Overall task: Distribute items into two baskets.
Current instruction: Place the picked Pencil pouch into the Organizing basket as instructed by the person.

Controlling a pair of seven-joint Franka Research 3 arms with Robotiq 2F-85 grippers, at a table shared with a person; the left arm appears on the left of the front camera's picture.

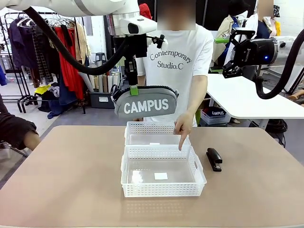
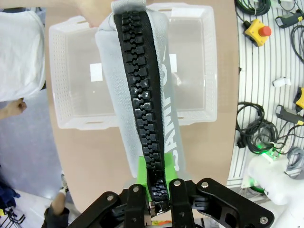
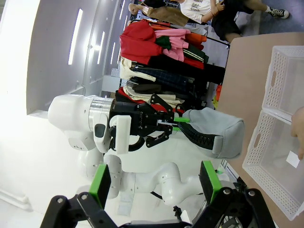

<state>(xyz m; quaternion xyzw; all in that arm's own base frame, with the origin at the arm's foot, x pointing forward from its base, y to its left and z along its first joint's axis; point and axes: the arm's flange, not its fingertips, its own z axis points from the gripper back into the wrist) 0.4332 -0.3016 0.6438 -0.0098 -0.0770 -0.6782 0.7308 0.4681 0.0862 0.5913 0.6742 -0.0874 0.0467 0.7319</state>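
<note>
- A tan table (image 1: 61,180) stood in a workroom, with a clothes rack (image 1: 66,52) behind it.
- White "CAMPUS" lettering ran across the grey pouch (image 1: 145,103), upright and facing the robot. The person's shirt (image 1: 175,57) read "Contemporary Studio.C".
- The left gripper (image 1: 133,89) was clamped on the pouch's black zip edge nearer its left end. The pouch hung straight under it, with its long axis level and running left to right and the zip on top.
- Two baskets (image 1: 161,190) sat below the gripper, touching, one behind the other. The pouch hung over the far one.
- The stapler (image 1: 213,158) lay below and to the gripper's right, just beside the near basket, with its long axis running toward the person.
- The person's hand (image 1: 183,126) pointed a finger down where the baskets met.
- The right gripper (image 3: 154,185) hung high, well to the right, with its jaws spread wide and nothing between them.
</note>
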